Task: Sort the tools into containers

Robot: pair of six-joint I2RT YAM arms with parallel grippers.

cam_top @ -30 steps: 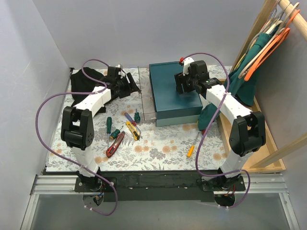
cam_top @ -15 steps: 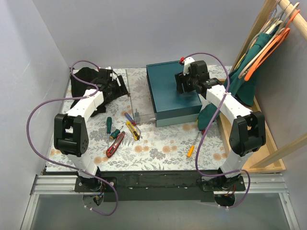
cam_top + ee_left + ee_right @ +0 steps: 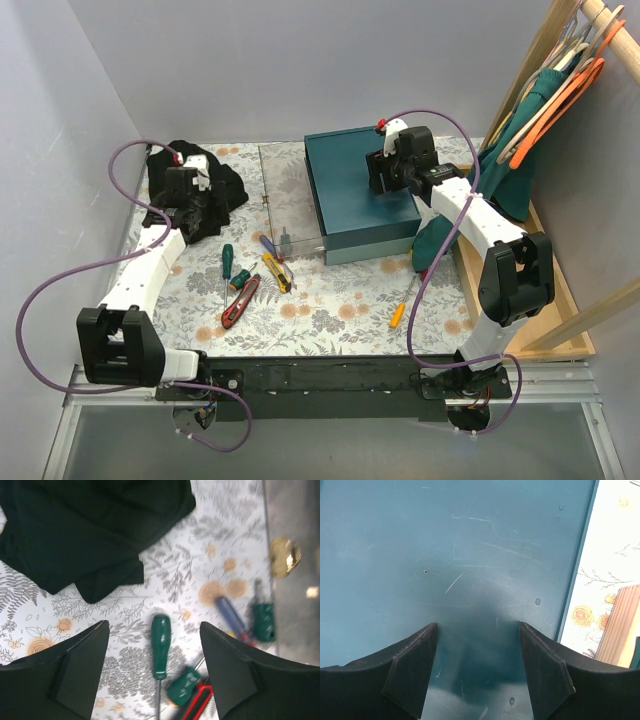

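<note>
Several tools lie on the floral mat: a green screwdriver [image 3: 227, 260] [image 3: 161, 647], a blue one [image 3: 270, 245] [image 3: 230, 620], two stubby green ones [image 3: 285, 240] [image 3: 238, 282], a yellow utility knife [image 3: 277, 272], a red utility knife [image 3: 240, 302] and a yellow-orange screwdriver [image 3: 400, 308]. A clear tray [image 3: 290, 195] lies left of the dark teal box [image 3: 360, 190]. My left gripper [image 3: 200, 222] [image 3: 154, 626] is open and empty above the green screwdriver's handle. My right gripper [image 3: 385, 178] [image 3: 477, 627] is open and empty just over the box lid [image 3: 470, 555].
A black cloth [image 3: 190, 175] [image 3: 90, 530] lies at the back left, beside my left gripper. A teal cloth [image 3: 520, 170] and hangers stand at the right behind a wooden frame [image 3: 560, 300]. Purple cables loop over both arms.
My left arm has drawn back from the clear tray, leftward and nearer, to above the tools by the black cloth. The right arm has not moved.
</note>
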